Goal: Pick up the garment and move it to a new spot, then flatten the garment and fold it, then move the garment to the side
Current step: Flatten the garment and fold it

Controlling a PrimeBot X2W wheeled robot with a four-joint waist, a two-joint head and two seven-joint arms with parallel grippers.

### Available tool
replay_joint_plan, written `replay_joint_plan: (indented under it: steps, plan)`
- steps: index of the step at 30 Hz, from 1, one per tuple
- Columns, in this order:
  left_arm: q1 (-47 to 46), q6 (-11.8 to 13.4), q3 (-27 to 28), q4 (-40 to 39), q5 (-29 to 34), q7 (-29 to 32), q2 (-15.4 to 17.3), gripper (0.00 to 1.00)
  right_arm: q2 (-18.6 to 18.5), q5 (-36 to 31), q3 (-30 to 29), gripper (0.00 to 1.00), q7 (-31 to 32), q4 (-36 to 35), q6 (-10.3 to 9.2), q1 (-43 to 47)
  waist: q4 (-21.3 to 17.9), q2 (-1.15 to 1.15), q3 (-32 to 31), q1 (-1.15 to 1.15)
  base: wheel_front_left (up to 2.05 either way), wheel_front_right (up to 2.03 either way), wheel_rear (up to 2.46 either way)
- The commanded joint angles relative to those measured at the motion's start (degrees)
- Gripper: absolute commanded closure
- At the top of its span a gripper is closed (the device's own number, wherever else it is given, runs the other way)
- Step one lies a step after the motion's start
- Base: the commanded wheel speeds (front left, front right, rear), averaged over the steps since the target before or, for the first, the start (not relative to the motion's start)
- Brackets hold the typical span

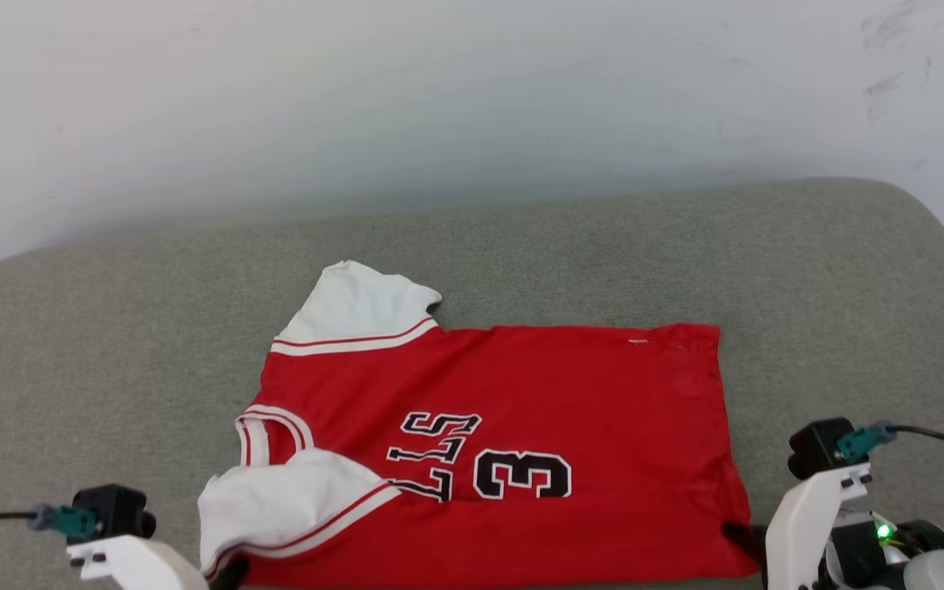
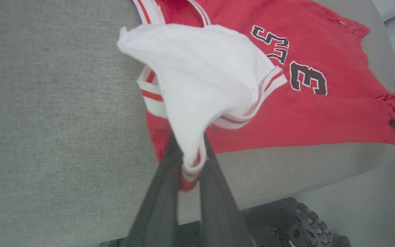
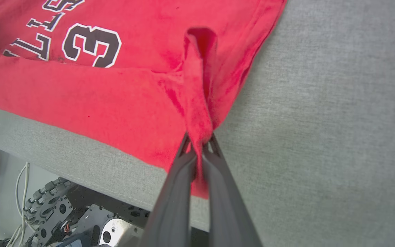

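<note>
The garment [image 1: 521,385], a red jersey with white sleeves, lies mostly flat on the grey padded surface, collar to the left and hem to the right. Black letters and a "3" face up; the near sleeve [image 1: 292,500] is folded over part of the print. My left gripper [image 2: 190,147] is shut on that sleeve's striped trim, lifting the white cloth [image 2: 204,79], and sits at the lower left [image 1: 230,574] in the head view. My right gripper [image 3: 200,140] is shut on the near hem corner, which is bunched into a raised red ridge [image 3: 197,85], at the lower right [image 1: 738,537].
The grey padded surface [image 1: 111,344] stretches bare to the left, right and behind the jersey, up to a white wall [image 1: 439,98]. Its front edge lies just under both grippers, with the robot's base and wheels [image 3: 46,202] below it.
</note>
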Motion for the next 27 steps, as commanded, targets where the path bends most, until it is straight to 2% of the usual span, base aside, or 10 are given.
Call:
replay_joint_plan:
  steps: [1, 4, 10, 11, 13, 14, 15, 16, 21, 27]
  plan:
    - [0.7, 0.3, 0.3, -0.2, -0.2, -0.3, 0.2, 1.0, 0.1, 0.0, -0.3, 1.0, 0.2, -0.4, -0.02, 0.6, 0.0, 0.0, 0.0, 0.0, 0.0, 0.0, 0.0]
    - [2.7, 0.7, 0.2, -0.6, -1.3, 0.1, 0.1, 1.0, 0.3, -0.6, -1.2, 1.0, 0.9, -0.9, -0.01, 2.8, 0.2, 0.0, 0.1, 0.0, 0.0, 0.0, 0.0]
    - [3.0, -1.3, -1.9, 3.6, -3.5, 1.2, -3.3, 1.0, 0.8, -1.9, -0.3, 1.0, -0.2, 0.6, -0.01, 4.3, 0.0, 0.0, 0.8, 0.0, 0.0, 0.0, 0.0]
    - [2.3, -1.6, -1.9, 4.6, -3.4, 0.7, -4.0, 1.0, 1.0, -2.0, -0.1, 0.89, -1.0, 0.9, -0.01, 4.4, 0.0, 0.0, 1.1, 0.0, 0.0, 0.0, 0.0]
    - [1.1, -2.5, -2.3, 6.6, -2.9, 0.0, -5.1, 1.0, 1.0, -2.2, 0.2, 0.0, -2.7, 1.5, -0.01, 4.6, 0.0, 0.0, 1.4, 0.0, 0.0, 0.0, 0.0]
    - [0.6, -2.9, -2.4, 7.4, -2.7, -0.5, -5.6, 0.76, 1.0, -2.3, 0.2, 0.0, -3.9, 1.5, -0.01, 4.5, 0.0, 0.0, 1.6, 0.0, 0.0, 0.0, 0.0]
    - [0.1, -3.2, -2.2, 8.2, -2.6, -1.1, -6.0, 0.25, 0.9, -2.7, 0.4, 0.0, -5.2, 1.4, -0.01, 4.5, -0.1, 0.0, 1.7, 0.0, 0.0, 0.0, 0.0]
    - [-0.3, -3.6, -2.1, 8.8, -2.4, -1.6, -6.2, 0.0, 0.8, -2.9, 0.6, 0.0, -6.9, 1.1, -0.01, 4.5, -0.1, 0.0, 1.7, 0.0, 0.0, 0.0, 0.0]
    - [-1.3, -3.9, -0.9, 9.9, -0.9, -4.4, -5.7, 0.0, 1.2, -4.3, 1.2, 0.0, -17.8, -0.8, -0.02, 3.5, -1.0, 0.0, 1.6, 0.0, 0.0, 0.0, 0.0]
    - [-3.1, -2.2, 0.5, 7.8, 3.4, -8.7, -4.1, 0.0, 3.4, -7.9, -1.2, 0.0, -31.7, -2.1, -0.02, 2.0, -1.4, 0.0, 0.9, 0.0, 0.0, 0.0, 0.0]
